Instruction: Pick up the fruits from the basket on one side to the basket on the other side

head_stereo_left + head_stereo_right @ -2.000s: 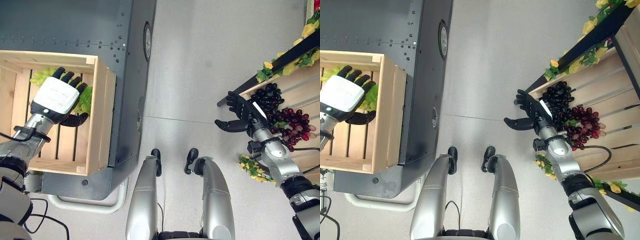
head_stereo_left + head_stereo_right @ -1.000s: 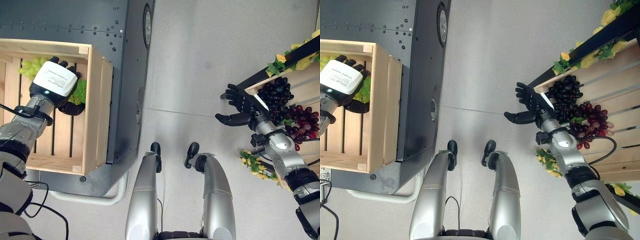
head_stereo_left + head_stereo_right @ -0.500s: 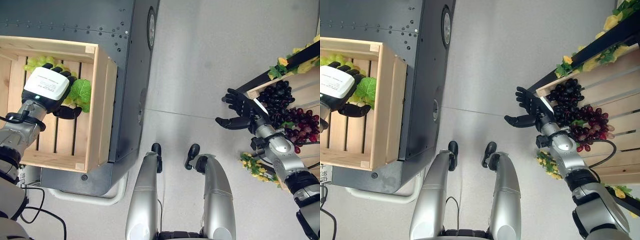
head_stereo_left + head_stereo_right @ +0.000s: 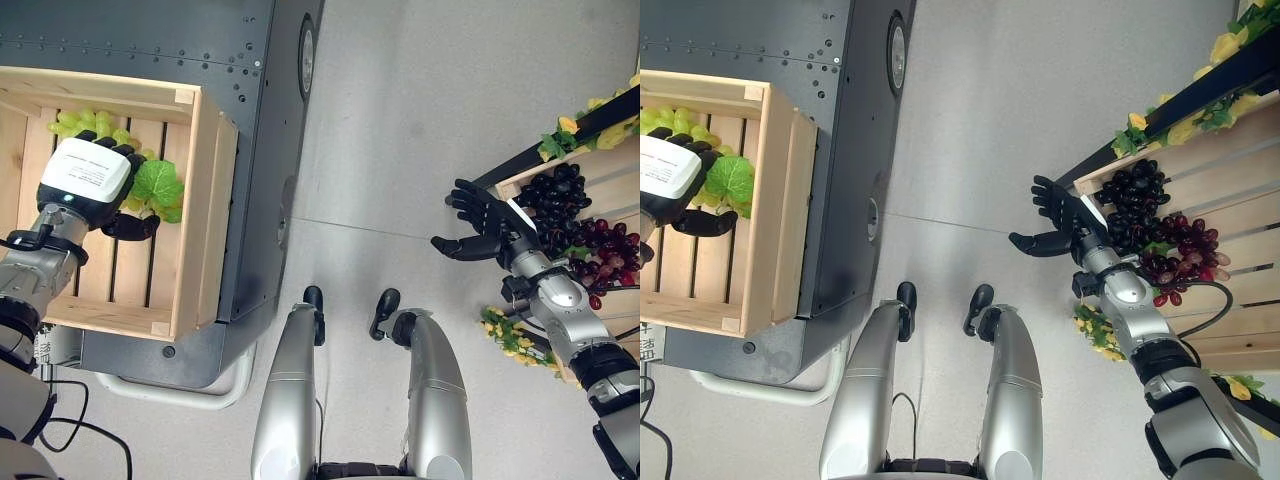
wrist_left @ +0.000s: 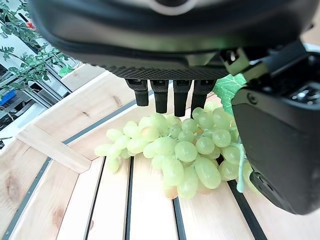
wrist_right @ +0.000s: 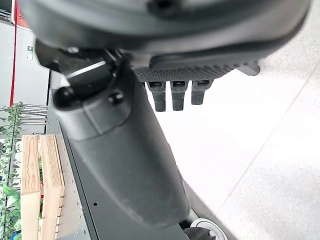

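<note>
While a grey concrete floor (image 4: 420, 120) runs down the middle of the scene, a dark riveted metal platform (image 4: 250, 150) is seen on the robot's left, and on it a pale slatted wooden crate (image 4: 195, 210) is carried. On the robot's right, a sloped wooden display shelf (image 4: 1230, 200) is framed by a black rail and trimmed with yellow flowers and green leaves (image 4: 1215, 40). On that shelf a bunch of dark purple grapes (image 4: 1135, 200) is laid, with a bunch of red grapes (image 4: 1180, 260) just beside it, lower on the slope. Inside the crate, near its far wall, a bunch of green grapes (image 5: 185, 155) with a green leaf (image 4: 155, 185) is seen lying on the slats. The left hand (image 4: 85, 180) is held directly over this bunch; in the left wrist view its fingers (image 5: 165, 95) are extended straight above the grapes and its thumb (image 5: 280, 150) is set alongside them, so the hand is released and nothing is grasped. Whether the thumb is touching the bunch cannot be told. The right hand (image 4: 1065, 225) is held above the floor just beside the shelf's lower corner, near the dark grapes, with its fingers spread and straight, its thumb stuck out, and nothing held.
</note>
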Available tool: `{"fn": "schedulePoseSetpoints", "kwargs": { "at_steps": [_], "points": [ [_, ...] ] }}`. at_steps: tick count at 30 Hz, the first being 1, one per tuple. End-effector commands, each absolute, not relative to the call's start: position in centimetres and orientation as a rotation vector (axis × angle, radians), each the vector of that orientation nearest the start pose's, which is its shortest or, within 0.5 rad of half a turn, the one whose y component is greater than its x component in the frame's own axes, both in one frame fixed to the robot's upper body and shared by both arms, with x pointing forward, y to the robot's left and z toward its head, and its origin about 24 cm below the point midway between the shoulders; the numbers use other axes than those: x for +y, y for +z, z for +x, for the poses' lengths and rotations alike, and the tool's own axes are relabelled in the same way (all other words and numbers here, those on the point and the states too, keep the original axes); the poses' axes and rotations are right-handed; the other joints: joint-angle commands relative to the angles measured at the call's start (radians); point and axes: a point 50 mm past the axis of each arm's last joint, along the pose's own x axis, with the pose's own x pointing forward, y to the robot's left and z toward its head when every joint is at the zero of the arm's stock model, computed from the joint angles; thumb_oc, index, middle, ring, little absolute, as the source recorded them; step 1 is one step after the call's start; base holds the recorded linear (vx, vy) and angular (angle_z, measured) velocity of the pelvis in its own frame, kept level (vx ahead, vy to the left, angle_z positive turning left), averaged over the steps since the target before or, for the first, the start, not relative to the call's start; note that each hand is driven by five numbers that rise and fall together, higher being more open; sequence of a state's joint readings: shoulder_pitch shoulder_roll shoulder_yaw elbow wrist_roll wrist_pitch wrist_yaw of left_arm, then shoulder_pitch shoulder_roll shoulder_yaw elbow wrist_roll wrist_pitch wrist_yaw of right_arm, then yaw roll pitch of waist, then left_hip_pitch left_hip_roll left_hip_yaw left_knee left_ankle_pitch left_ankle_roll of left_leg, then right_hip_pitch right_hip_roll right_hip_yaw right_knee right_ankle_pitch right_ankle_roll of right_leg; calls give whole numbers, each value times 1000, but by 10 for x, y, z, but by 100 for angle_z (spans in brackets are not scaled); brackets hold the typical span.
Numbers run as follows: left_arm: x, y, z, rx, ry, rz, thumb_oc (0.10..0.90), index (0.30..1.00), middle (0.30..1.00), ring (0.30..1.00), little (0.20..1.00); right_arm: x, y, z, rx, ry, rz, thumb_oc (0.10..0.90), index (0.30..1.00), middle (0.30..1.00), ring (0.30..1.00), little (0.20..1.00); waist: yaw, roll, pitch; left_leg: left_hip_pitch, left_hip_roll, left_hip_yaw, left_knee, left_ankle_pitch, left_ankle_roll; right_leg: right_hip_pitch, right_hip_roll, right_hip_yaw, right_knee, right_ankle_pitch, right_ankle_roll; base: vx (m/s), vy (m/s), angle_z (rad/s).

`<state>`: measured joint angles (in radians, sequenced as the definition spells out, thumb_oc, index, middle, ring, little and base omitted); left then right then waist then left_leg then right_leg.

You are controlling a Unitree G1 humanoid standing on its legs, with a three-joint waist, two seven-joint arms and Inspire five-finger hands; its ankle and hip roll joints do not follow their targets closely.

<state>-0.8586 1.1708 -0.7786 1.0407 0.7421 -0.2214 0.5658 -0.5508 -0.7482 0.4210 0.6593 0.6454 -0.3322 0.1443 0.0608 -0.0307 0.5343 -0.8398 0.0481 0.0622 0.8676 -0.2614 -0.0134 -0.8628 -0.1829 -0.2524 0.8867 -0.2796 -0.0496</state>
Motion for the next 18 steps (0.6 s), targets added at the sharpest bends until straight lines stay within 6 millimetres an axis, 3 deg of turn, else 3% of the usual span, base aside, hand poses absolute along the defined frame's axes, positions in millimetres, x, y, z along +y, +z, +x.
{"fn": "schedulePoseSetpoints", "kwargs": {
  "at_steps": [1,10,18],
  "points": [
    [427,225,291,70,494,2199,800,900,900,900,900,-286,160,333,-299,113,-280,800,900,900,900,900,-9,67,-14,65,-42,96,-121,24,72,95,30,-17,-86,49,20,0,0,0],
    [420,222,299,102,407,2333,800,900,900,900,900,-288,166,334,-310,110,-265,800,900,900,900,900,-17,57,-14,47,-35,98,-122,29,73,76,32,-17,-87,56,22,-3,10,0],
    [419,229,302,122,431,2491,800,900,900,900,900,-285,174,333,-343,141,-254,800,900,900,900,900,-31,56,-14,18,-30,108,-131,39,72,41,32,-9,-102,75,28,-19,54,-1]
  ]
}}
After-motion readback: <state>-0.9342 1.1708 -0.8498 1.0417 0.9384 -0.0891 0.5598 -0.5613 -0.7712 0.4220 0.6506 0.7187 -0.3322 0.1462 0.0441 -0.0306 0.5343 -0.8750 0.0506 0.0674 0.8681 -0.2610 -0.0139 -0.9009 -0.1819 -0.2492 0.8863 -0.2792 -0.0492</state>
